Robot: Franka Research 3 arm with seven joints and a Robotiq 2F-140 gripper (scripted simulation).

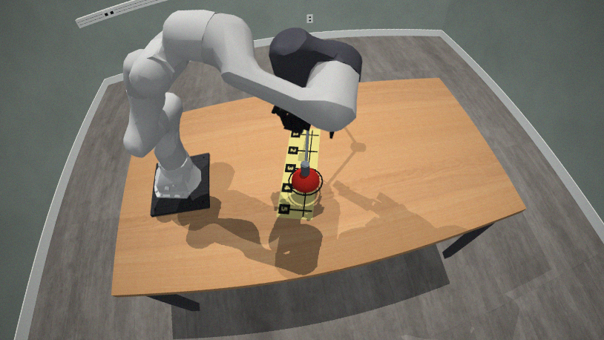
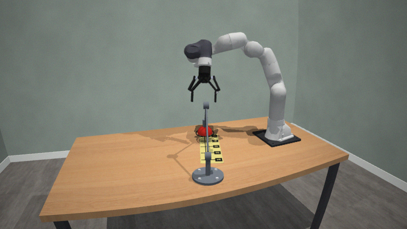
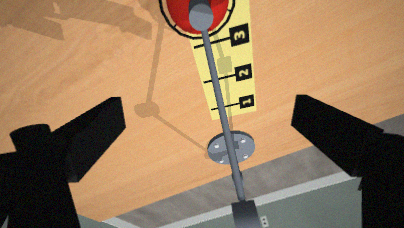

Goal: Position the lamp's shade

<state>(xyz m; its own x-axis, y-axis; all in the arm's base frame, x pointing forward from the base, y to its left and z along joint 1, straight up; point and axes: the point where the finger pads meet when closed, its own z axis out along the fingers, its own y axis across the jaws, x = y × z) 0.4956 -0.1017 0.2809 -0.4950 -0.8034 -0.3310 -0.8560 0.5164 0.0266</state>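
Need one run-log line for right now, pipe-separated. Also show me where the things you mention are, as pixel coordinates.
black two-finger gripper (image 1: pixel 314 133) (image 2: pixel 203 101) (image 3: pixel 209 111): open, nothing held | red domed lamp shade (image 1: pixel 304 180) (image 2: pixel 203 131) (image 3: pixel 176 11): near mark 4, above yellow strip (image 1: pixel 297 213) (image 2: pixel 210 158) (image 3: pixel 230 92) | final placement: unconfirmed

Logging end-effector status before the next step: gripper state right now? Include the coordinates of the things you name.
Gripper (image 1: pixel 314 131) (image 2: pixel 203 101) (image 3: pixel 209 111): open wide, holding nothing; fingers apart above the lamp (image 1: pixel 307 145) (image 2: pixel 208 176) (image 3: pixel 218 97).
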